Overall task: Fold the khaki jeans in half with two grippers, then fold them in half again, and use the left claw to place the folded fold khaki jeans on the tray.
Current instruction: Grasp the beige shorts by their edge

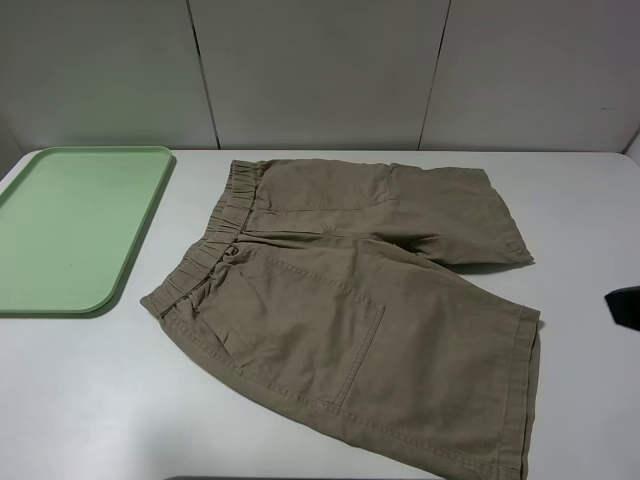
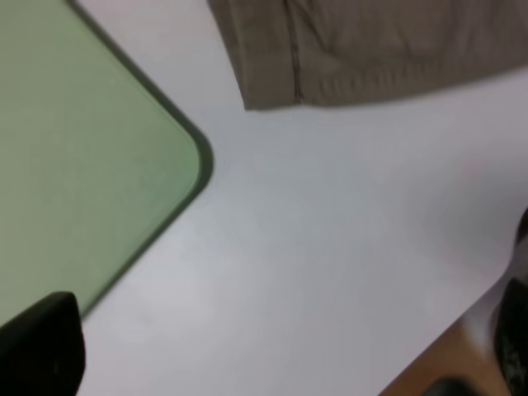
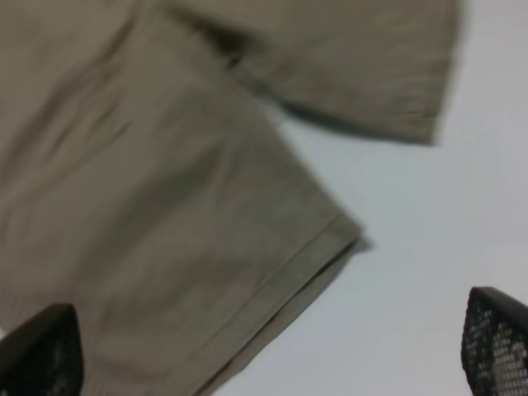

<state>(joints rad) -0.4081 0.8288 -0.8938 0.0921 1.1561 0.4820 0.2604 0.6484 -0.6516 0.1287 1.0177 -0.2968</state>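
The khaki jeans (image 1: 350,300) lie spread flat and unfolded in the middle of the white table (image 1: 90,400), waistband (image 1: 205,255) turned toward the tray (image 1: 80,225) and both short legs pointing away to the right of the high view. A stitched patch pocket (image 1: 330,340) faces up on the nearer leg. The pale-green tray sits at the table's left side, near the waistband but apart from it, with a strip of bare table between them.

The left gripper (image 2: 280,330) hangs over bare table just beside the tray's rounded corner (image 2: 194,157), close to the table's edge; a corner of the khaki cloth (image 2: 272,82) shows beyond it. Its fingers (image 2: 41,346) stand wide apart and hold nothing (the one at the far side of its wrist view is only a dark blur).

The right gripper (image 3: 272,330) is over the hem (image 3: 289,280) of one trouser leg, where cloth gives way to table. Its mesh-padded fingers (image 3: 495,338) are spread wide too, one above the cloth and the other above bare table, with nothing between them; neither touches the surface. In the high view only a small black piece of the right arm (image 1: 625,305) shows, at the right edge
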